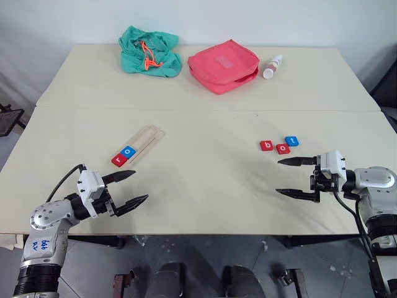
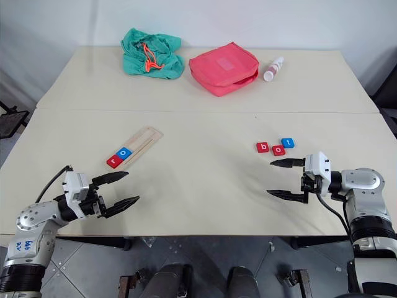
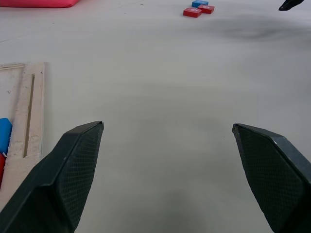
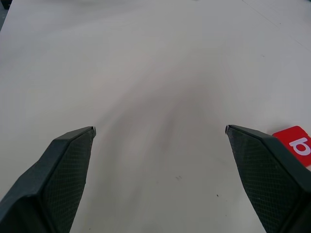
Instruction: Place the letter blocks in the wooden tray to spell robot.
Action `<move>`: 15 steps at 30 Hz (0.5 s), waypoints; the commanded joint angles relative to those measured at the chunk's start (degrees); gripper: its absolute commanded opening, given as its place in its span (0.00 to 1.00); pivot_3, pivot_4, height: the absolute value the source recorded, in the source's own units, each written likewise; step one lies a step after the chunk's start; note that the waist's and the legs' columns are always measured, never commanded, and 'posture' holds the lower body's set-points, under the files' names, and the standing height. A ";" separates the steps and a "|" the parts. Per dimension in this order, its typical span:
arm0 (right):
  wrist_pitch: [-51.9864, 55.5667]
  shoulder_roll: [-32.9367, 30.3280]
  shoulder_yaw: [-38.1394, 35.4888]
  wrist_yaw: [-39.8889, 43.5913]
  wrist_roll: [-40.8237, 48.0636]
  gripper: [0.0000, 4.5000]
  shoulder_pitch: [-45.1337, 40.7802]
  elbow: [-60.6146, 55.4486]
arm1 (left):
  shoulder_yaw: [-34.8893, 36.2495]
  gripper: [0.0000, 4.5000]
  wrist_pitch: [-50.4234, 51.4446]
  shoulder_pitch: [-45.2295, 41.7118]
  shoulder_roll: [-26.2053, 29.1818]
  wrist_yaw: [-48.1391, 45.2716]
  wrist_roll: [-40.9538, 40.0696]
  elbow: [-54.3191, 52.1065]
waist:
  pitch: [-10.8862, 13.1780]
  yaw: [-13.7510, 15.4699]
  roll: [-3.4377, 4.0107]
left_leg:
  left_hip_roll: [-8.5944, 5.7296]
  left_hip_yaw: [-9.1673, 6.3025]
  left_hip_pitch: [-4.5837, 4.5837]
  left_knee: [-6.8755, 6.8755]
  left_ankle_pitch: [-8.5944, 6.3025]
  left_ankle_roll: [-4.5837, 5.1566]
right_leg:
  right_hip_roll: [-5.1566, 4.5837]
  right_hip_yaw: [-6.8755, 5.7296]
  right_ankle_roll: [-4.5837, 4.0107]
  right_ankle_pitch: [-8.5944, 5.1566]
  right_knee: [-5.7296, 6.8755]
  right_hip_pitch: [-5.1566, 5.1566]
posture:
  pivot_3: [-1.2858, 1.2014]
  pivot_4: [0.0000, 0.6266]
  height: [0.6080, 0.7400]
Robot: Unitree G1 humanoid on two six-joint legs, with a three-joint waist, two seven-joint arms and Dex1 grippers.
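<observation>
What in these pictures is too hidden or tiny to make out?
- Left wrist view: the blue tile and the wooden tray are cut off by the picture edge.
- Right wrist view: the red b tile is partly behind a claw finger.
- Head views: the small white bottle has a label too small to read.

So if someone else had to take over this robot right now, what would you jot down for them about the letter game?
Left gripper: open, holding nothing, hovering near the wooden tray.
Right gripper: open, holding nothing, just in front of the loose blocks.
Done: the red r block and the blue o block sit side by side at the near end of the tray.
Left: the red b block, the red o block and the blue t block lie on the table on the right. They go into the tray after "ro", in that order.
</observation>
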 commanded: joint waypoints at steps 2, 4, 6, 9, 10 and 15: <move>-0.86 0.55 -0.66 3.73 0.52 0.99 -1.57 0.26 | 0.96 1.00 -0.26 0.18 -0.53 1.26 -1.07 -3.46 | 0.00 -0.01 0.00 | 0.00 -0.01 0.00 0.00 0.00 0.00 | 0.00 0.00 0.00 0.00 0.00 0.00 | 0.52 0.24 1.00; -0.51 0.72 -0.83 3.73 0.57 0.99 -1.65 -0.09 | 1.42 1.00 1.02 1.23 -0.41 2.74 -1.05 -4.86 | 0.00 -0.01 0.00 | 0.00 -0.01 0.00 0.00 0.00 0.00 | 0.00 0.00 0.00 0.00 0.00 0.00 | 0.52 0.24 1.00; -0.42 0.89 -0.99 3.73 0.46 0.99 -1.93 -0.01 | 2.19 1.00 2.59 2.51 -0.09 3.76 -1.67 -6.42 | 0.00 -0.02 0.00 | 0.00 -0.01 0.00 -0.01 0.00 0.00 | 0.00 0.01 0.00 0.00 0.00 0.00 | 0.52 0.24 1.00; -0.40 0.99 -1.05 3.73 0.25 0.99 -2.20 0.25 | 3.32 1.00 5.00 4.77 0.71 6.27 -1.50 -9.07 | 0.00 -0.04 0.01 | 0.00 -0.02 0.00 -0.01 0.00 0.00 | 0.00 0.01 0.00 0.00 -0.01 0.00 | 0.52 0.24 1.00; -0.43 1.05 -1.10 3.73 0.16 0.99 -2.35 0.41 | 4.32 1.00 6.36 6.32 1.23 7.90 -0.96 -10.45 | 0.00 -0.04 0.01 | 0.01 -0.02 0.00 -0.01 0.00 0.00 | 0.00 0.01 0.00 0.00 0.00 0.00 | 0.52 0.24 1.00; -0.78 1.70 -1.40 3.73 -0.31 0.99 -3.39 1.54 | 10.08 1.00 11.84 11.00 3.12 11.85 -2.94 -13.61 | 0.01 -0.09 0.02 | 0.06 -0.03 0.00 -0.02 0.00 -0.01 | 0.03 0.02 0.00 0.00 -0.02 0.00 | 0.52 0.24 1.00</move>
